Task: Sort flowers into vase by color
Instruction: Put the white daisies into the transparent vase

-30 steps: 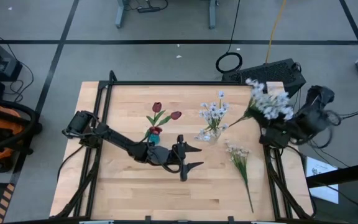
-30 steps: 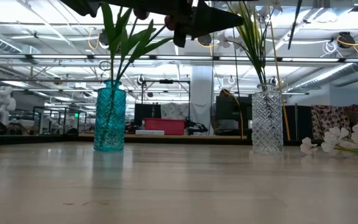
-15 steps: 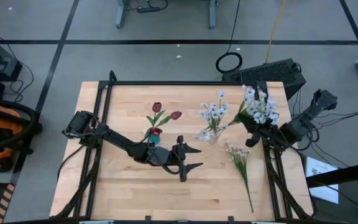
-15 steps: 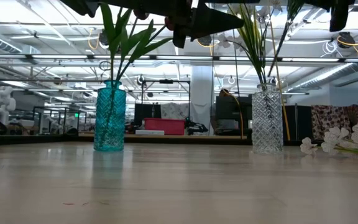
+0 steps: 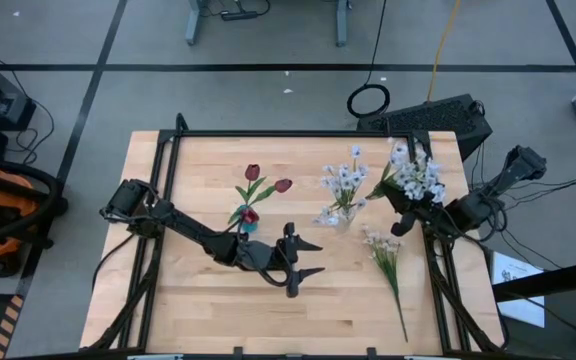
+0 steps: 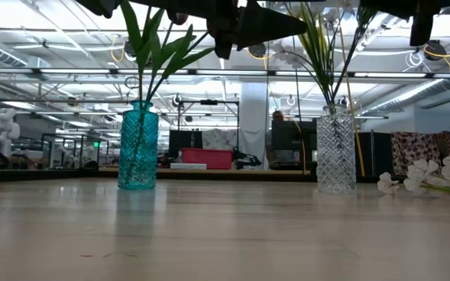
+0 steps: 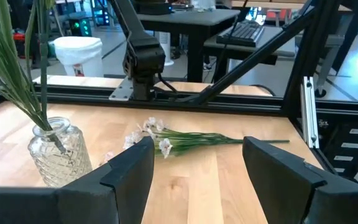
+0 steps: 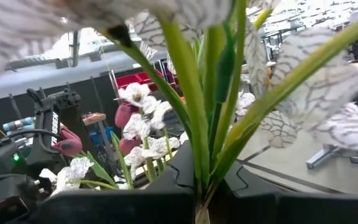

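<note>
Right gripper (image 5: 400,222) clamps white spray (image 5: 415,176), stem upright; clear vase (image 5: 340,216) lies just left. Left gripper (image 5: 303,265) wide, empty.

Flower heads above the teal vase (image 6: 138,145) — cut off by the low view's top edge.

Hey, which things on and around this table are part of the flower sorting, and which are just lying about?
Part of the job:
- white spray in the shut right gripper
- white spray on the table
- clear vase with white flowers
- teal vase with red flowers
- left gripper, open and empty

Lying about:
- keyboard
- cable coil
</note>
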Tool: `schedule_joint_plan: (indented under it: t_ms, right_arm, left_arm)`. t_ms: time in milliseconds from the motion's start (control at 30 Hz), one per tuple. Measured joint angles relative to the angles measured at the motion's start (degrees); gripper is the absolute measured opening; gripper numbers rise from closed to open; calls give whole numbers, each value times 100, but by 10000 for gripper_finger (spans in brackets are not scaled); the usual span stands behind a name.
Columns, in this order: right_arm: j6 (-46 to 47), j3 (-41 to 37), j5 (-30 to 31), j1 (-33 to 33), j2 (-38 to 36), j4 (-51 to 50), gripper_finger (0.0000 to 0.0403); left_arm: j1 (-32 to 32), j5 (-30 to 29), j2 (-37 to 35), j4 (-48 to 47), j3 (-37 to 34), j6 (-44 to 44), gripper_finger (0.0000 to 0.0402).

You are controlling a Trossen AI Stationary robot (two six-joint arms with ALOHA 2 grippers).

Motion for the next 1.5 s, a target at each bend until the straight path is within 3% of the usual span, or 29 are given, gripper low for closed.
schedule_joint_plan:
  t_ms: [300,1067,1500]
  right_arm:
    - [246,0,-1,0,252,-5,2]
    - [-139,77,30,208,156,206,2]
    - [464,529,175,295,252,-1317,2]
  left_arm:
    - [-127,0,0,-16,0,198,250]
    - [-160,0,-7,-340,0,173,250]
    - [-149,-2,-7,-320,0,172,251]
